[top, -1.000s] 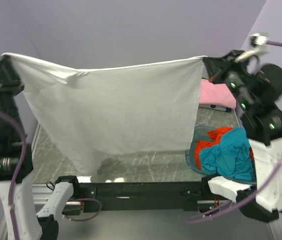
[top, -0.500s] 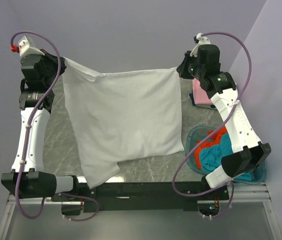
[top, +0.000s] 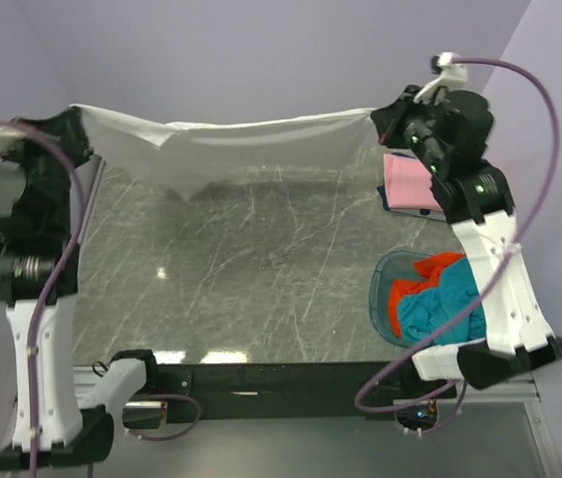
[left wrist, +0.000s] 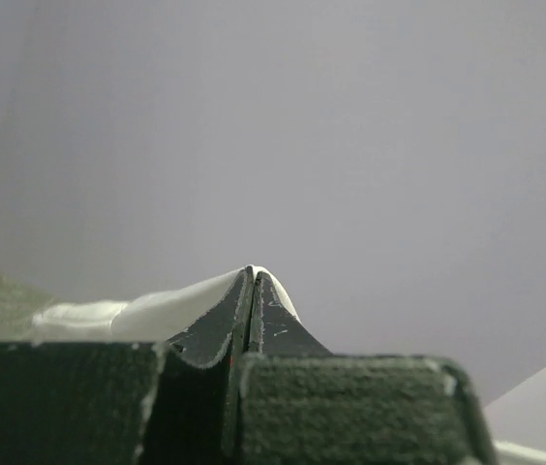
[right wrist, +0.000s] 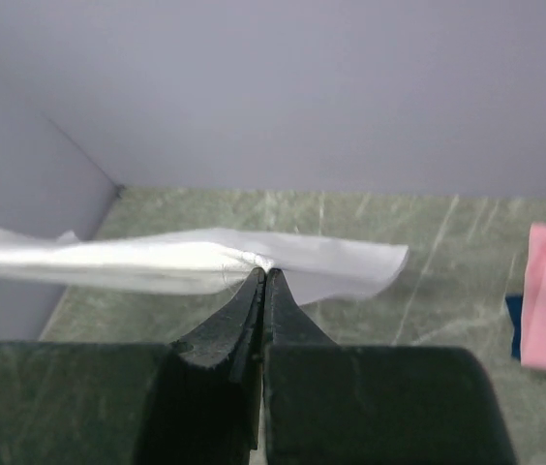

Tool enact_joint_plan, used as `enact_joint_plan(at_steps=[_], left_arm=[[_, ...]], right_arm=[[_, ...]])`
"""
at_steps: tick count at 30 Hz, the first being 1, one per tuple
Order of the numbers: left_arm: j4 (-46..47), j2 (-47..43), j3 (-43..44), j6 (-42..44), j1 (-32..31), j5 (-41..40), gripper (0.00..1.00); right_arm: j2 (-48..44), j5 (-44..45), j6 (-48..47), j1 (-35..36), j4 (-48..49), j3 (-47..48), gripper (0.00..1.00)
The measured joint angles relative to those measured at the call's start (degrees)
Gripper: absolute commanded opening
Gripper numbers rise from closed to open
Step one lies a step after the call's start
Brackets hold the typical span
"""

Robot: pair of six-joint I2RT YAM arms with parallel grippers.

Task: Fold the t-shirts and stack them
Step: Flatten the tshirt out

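The soft white t-shirt (top: pixel 236 147), hanging curtain-like a moment ago, now stretches nearly level above the grey marbled surface (top: pixel 261 279). The left hand (top: pixel 79 127) and the right hand (top: pixel 385 119) each clamp one end.

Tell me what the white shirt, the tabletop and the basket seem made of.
White t-shirt: soft matte cloth, sagging and creasing where held. Tabletop: glossy grey veined surface, marble or marble-look laminate; it reflects light. Basket: likely translucent blue plastic, smooth rim.

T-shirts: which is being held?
The white t-shirt, stretched between left gripper and right gripper; the pink t-shirt lies on the table, teal and orange-red in the basket.
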Motion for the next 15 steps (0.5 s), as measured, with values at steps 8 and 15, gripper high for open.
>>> enact_joint_plan(at_steps=[8, 15], left_arm=[[0.98, -12.90, 3.76, 2.43, 0.00, -5.55, 0.00], [1.05, -12.09, 8.04, 4.59, 0.00, -6.67, 0.00]], right_arm=[[-13.27, 0.92, -1.51, 1.79, 6.40, -0.52, 0.00], [-15.10, 2.47, -1.40, 1.86, 8.52, 0.79, 0.00]])
